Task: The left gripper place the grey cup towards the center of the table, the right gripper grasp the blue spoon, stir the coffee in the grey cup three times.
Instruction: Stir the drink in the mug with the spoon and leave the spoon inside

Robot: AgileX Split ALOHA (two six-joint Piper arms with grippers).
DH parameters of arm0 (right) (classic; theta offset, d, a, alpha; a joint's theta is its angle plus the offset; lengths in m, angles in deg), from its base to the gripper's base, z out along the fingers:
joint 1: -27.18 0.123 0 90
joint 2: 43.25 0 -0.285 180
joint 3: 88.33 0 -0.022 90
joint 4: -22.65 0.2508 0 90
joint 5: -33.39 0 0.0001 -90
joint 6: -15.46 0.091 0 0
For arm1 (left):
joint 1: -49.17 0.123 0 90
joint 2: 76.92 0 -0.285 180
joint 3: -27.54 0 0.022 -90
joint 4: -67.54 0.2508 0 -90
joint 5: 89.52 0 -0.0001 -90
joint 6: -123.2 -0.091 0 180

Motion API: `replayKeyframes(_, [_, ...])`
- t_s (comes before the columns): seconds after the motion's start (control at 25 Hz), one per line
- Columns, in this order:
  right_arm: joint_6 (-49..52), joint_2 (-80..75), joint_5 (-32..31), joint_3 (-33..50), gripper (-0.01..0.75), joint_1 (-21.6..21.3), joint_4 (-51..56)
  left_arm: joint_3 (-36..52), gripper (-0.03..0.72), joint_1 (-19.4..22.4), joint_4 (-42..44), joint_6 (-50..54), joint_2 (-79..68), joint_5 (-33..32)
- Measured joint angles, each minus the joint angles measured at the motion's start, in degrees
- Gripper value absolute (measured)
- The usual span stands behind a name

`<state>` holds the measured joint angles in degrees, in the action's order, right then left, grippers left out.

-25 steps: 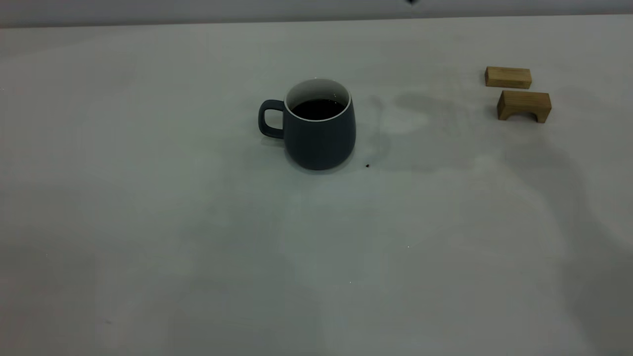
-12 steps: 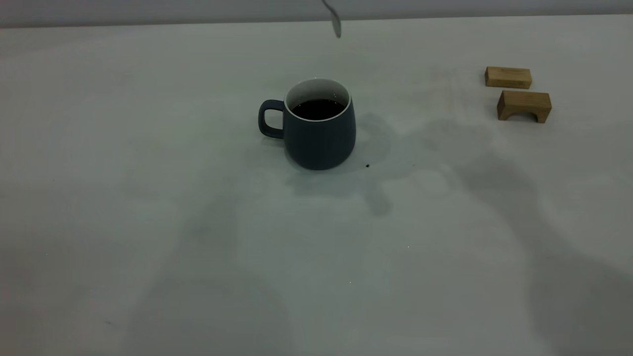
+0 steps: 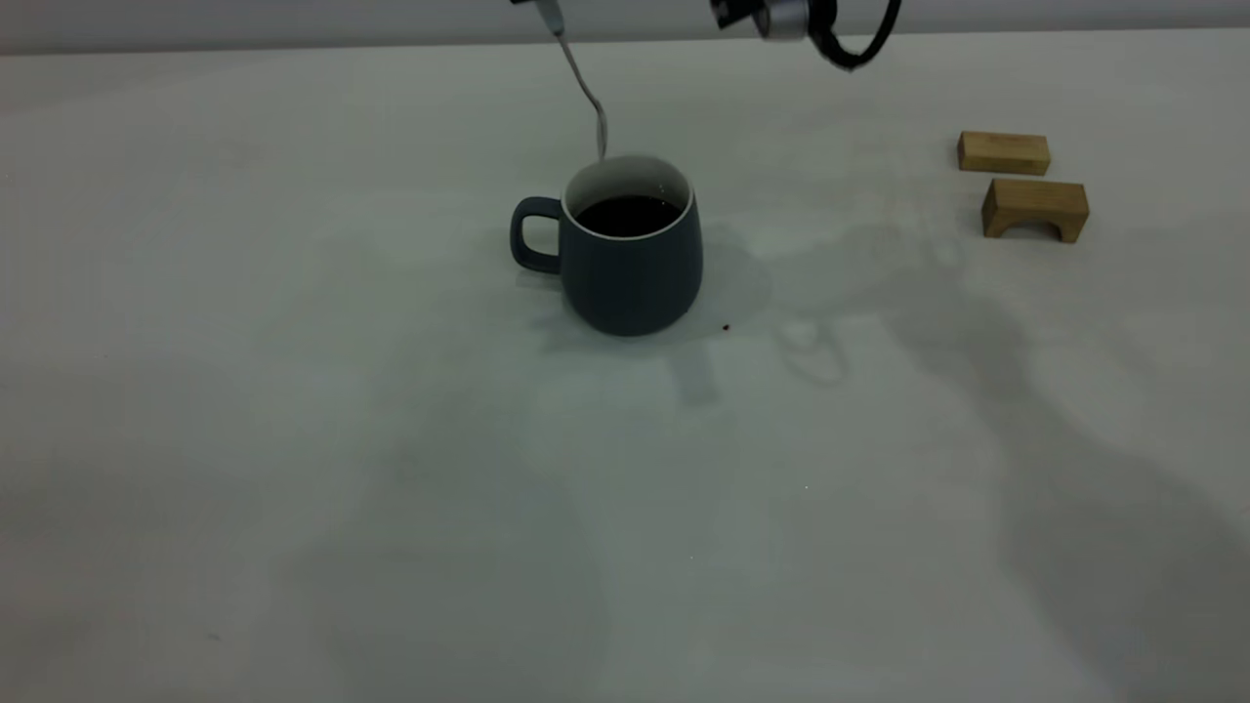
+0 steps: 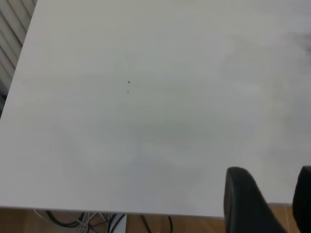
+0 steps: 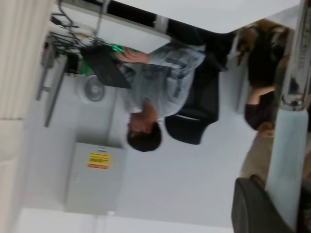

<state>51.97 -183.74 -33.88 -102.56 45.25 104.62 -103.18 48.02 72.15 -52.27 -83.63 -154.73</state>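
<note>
The grey cup (image 3: 625, 259) stands near the middle of the table (image 3: 293, 391), handle to the left, with dark coffee (image 3: 628, 215) inside. The blue spoon (image 3: 589, 98) hangs tilted from the picture's top edge, and its metal bowl is just above the cup's far left rim, outside the coffee. My right gripper (image 5: 284, 208) is shut on the spoon's pale blue handle (image 5: 290, 160). Only its silver-grey cylinder (image 3: 781, 15) and cable show in the exterior view. My left gripper (image 4: 272, 204) is open and holds nothing. It hovers over a table edge, out of the exterior view.
Two small wooden blocks (image 3: 1003, 153) (image 3: 1035, 208) lie at the far right of the table. A tiny dark speck (image 3: 726, 328) sits beside the cup's base. The right wrist view looks out at the room, where a seated person (image 5: 160, 92) is.
The spoon has come down from the top edge and moved left to just above the cup's rim. The right arm's silver cylinder has entered the view. The cup has not moved.
</note>
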Motion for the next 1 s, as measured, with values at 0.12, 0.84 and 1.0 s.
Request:
replayKeyframes(0.12, [-1.5,-2.1,0.2,0.0,0.147,-1.0,1.4,0.0,0.322,0.0,0.0,0.0,0.0,0.0])
replayKeyframes(0.84, [-7.5,-13.7,0.9,0.0,0.147,-2.3,13.9,0.0,0.322,0.0,0.0,0.0,0.0,0.0])
replayKeyframes(1.0, [-11.9,-14.5,1.9,0.0,0.147,-2.0,17.1,0.0,0.322,0.0,0.0,0.0,0.0,0.0])
